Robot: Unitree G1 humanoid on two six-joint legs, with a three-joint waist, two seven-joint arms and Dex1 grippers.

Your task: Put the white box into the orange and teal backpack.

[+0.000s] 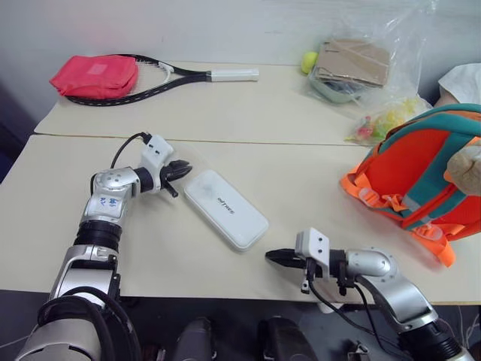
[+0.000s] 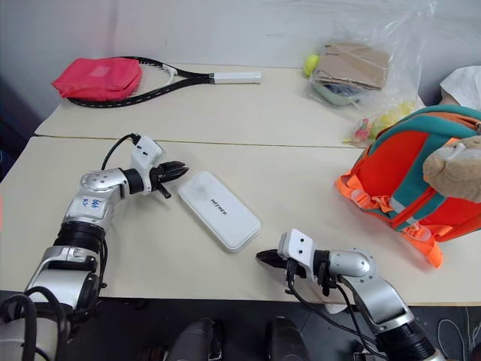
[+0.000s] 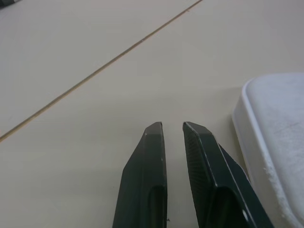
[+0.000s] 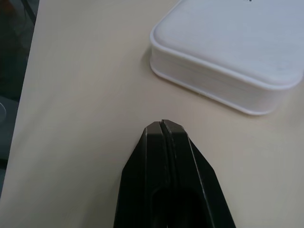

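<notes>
The flat oblong white plastic box (image 1: pixel 226 208), rounded at the corners and with small dark lettering on its lid, lies flat on the beige tabletop (image 1: pixel 225 113), set diagonally between the two arms and free of both. It looks rigid and probably light, with a smooth, faintly textured shell that could slip under narrow black fingers. Its lid is too broad to pinch from above, so the likelier hold is across the thin side walls, or pressed between both grippers at its two short ends.

The left gripper (image 1: pixel 180 170) sits just beside the box's far short end, its fingers (image 3: pixel 152 166) drawn nearly together with a slim gap, holding nothing. The right gripper (image 1: pixel 275 256) lies near the box's near corner, apart from it, fingers pressed flat together and empty. Whether the left fingertips graze the box rim is hard to tell from the head views.

Off to the robot's right stands the small orange backpack with teal straps and trim (image 1: pixel 425 180), a tan plush toy (image 2: pixel 455 169) at its side; its opening cannot be made out. Further back lie a flat red pouch (image 1: pixel 95 76), a black racket with a white handle (image 1: pixel 176 74), and a clear plastic bag of oddments (image 1: pixel 361 68).
</notes>
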